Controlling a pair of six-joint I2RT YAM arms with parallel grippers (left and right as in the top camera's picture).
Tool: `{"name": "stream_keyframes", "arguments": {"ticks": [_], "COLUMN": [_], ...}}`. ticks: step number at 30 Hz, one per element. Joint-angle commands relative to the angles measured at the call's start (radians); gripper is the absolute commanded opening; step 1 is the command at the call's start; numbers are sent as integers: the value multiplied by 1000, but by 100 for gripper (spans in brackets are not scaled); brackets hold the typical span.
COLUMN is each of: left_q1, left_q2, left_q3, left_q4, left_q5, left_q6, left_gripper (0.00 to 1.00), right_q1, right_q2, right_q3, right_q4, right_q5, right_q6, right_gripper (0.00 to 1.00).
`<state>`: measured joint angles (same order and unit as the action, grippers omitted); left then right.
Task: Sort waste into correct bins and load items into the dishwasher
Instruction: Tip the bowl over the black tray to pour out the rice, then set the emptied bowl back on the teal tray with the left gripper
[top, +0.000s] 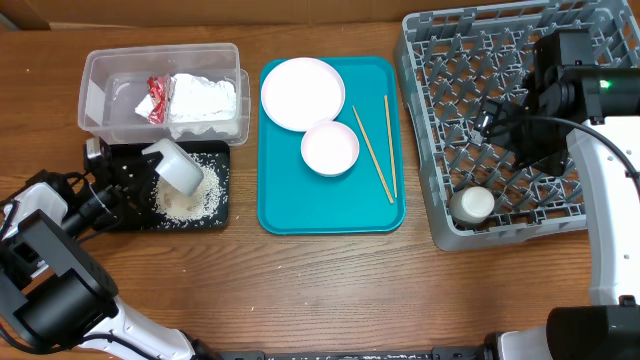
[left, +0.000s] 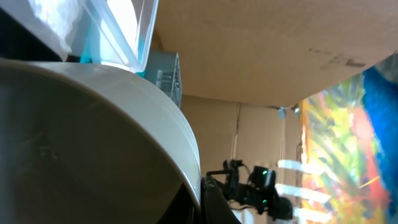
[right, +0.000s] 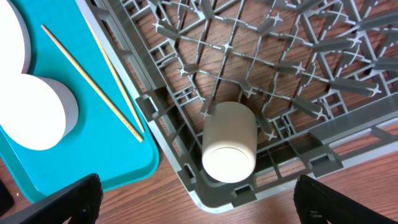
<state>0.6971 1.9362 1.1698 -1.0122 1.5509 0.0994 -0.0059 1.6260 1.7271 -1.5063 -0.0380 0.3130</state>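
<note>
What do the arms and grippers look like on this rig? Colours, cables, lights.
Left arm and right arm: white links, black joint housings. Left gripper and right gripper are black. A black cable runs along the right arm, which shows a green light.

From overhead I look straight down on the bench. My left wrist view is pressed against a cup, facing sideways. My right wrist looks closely down on the rack corner and cup, shared with overhead.
</note>
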Motion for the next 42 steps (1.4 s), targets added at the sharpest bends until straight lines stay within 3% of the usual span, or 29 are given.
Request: {"name": "stream_keyframes", "arguments": {"ticks": [1, 8, 12, 15, 17, 20, 23, 26, 30, 37, 39, 42], "left_q1": [-5, -6, -6, -17, -24, -35, -56, -89, -180, -471, -576, -729], "left_q2": [-8, -8, -8, -29, -53, -55, -56, -64, -91, -140, -138, -137], "left_q3": [6, 7, 26, 57, 97, 161, 202, 252, 303, 308, 306, 293], "left_q4": [44, 39, 69, -59, -78, -124, -246, -369, -448, -436, -410, -299], "left_q5": [-66, -16, -98, -53, -190, -398, -247, -217, -285, -486, -604, -847], "left_q6": [-30, 14, 23, 185, 273, 110, 251, 387, 448, 453, 407, 216], "left_gripper": [4, 4, 4, 4, 4, 4, 4, 4, 4, 4, 4, 4], "right_q1": [-1, -1, -1, -1, -1, -1, -1, -1, -1, -1, -1, -1], "right_q2": [-9, -9, -9, -9, -9, -9, -9, -9, -9, -9, -9, -9], "right_q3": [13, 13, 13, 13, 13, 13, 13, 13, 13, 13, 13, 13], "right_q4": [0, -8, -8, -16, -18, -15, -11, -11, -10, -11, -10, -10], "right_q5": [0, 0, 0, 0, 0, 0, 0, 0, 0, 0, 0, 0], "right_q6": [-16, -29, -29, -29, -29, -29, -29, -29, -32, -32, -32, -32], "right_gripper": [100, 100, 100, 100, 100, 100, 100, 100, 100, 100, 100, 100]}}
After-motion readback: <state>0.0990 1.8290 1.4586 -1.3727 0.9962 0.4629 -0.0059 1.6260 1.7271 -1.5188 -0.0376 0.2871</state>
